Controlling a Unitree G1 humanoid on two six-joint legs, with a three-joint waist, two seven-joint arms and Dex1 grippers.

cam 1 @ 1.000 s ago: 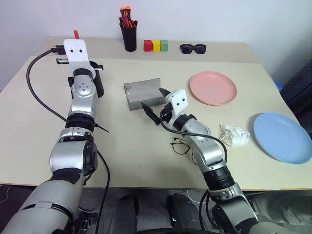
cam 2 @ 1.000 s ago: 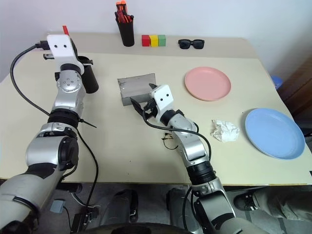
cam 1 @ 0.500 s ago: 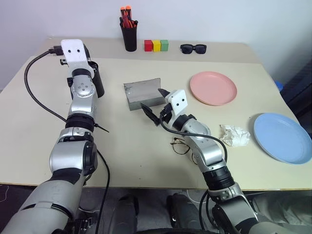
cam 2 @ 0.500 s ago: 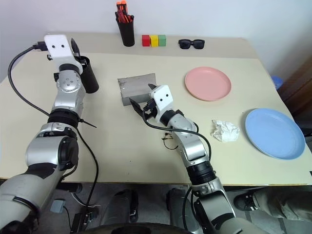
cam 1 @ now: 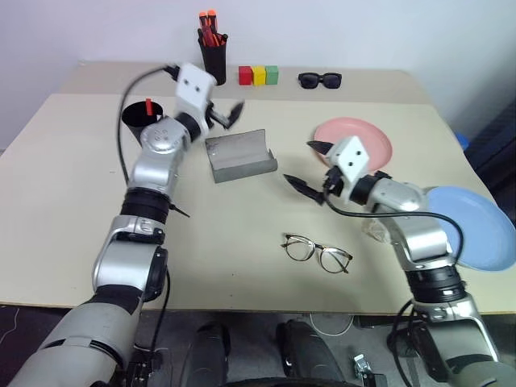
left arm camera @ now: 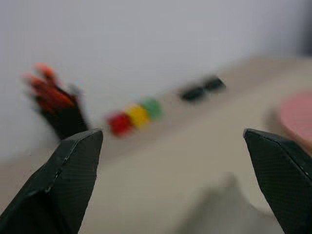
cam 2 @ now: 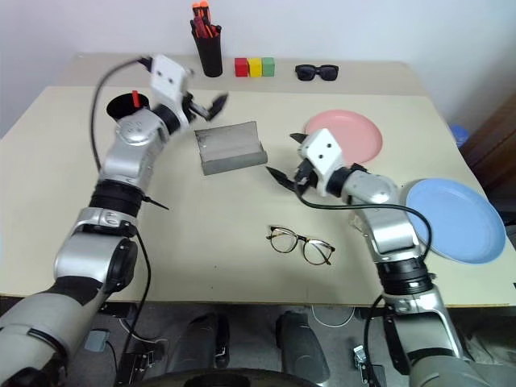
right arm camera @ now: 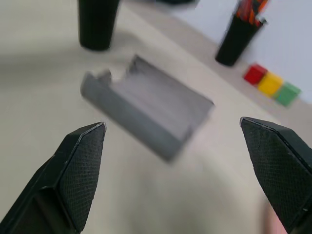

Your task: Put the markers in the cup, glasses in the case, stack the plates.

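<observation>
The black cup [cam 1: 142, 119] stands at the table's back left with a red-capped marker [cam 1: 149, 106] upright inside it. My left gripper [cam 1: 223, 115] hangs open and empty to the cup's right, just behind the grey case [cam 1: 239, 155], which lies open. The wire-framed glasses [cam 1: 317, 251] lie folded on the table near the front middle. My right gripper [cam 1: 306, 165] is open and empty, right of the case and in front of the pink plate [cam 1: 363, 133]. The blue plate [cam 1: 477, 227] lies at the right edge, partly behind my right arm.
A narrow black pen holder [cam 1: 214, 58] with orange-capped markers, three coloured blocks [cam 1: 258, 75] and black sunglasses [cam 1: 319, 79] line the back of the table. Open tabletop lies left of the case and in front of it.
My left gripper let go of the red-capped marker into the cup, opened, and swung right to behind the case. My right arm moved right, uncovering the glasses.
</observation>
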